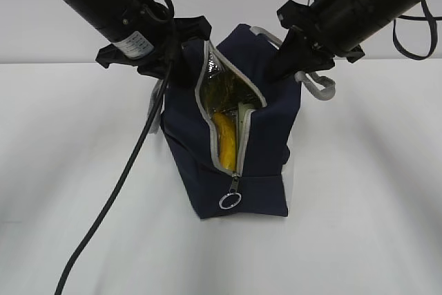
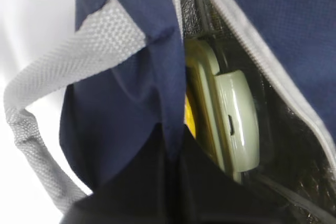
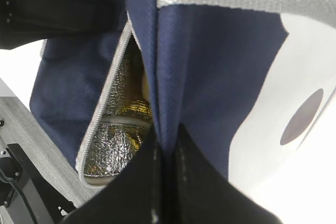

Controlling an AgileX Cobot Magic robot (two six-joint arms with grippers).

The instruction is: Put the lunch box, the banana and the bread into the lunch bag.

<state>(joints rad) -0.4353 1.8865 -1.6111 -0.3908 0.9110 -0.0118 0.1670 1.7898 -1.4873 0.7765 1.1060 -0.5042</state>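
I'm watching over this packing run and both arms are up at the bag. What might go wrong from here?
1. Both grippers pinch only folds of the lunch bag fabric; a slip could drop or tip it.
2. The zipper gapes open, so the banana could slide out.
3. The bread is not clearly visible; it may be missing.

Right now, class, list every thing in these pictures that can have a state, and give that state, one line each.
lunch bag: standing on the table, zipper open, mouth held apart.
zipper ring pull: hanging at the lower end of the zipper.
banana: inside the bag, partly visible.
lunch box: inside the bag, on edge, lid on.
left gripper: fingers shut on the bag's fabric edge.
right gripper: fingers shut on the bag's fabric edge.
bread: cannot tell.
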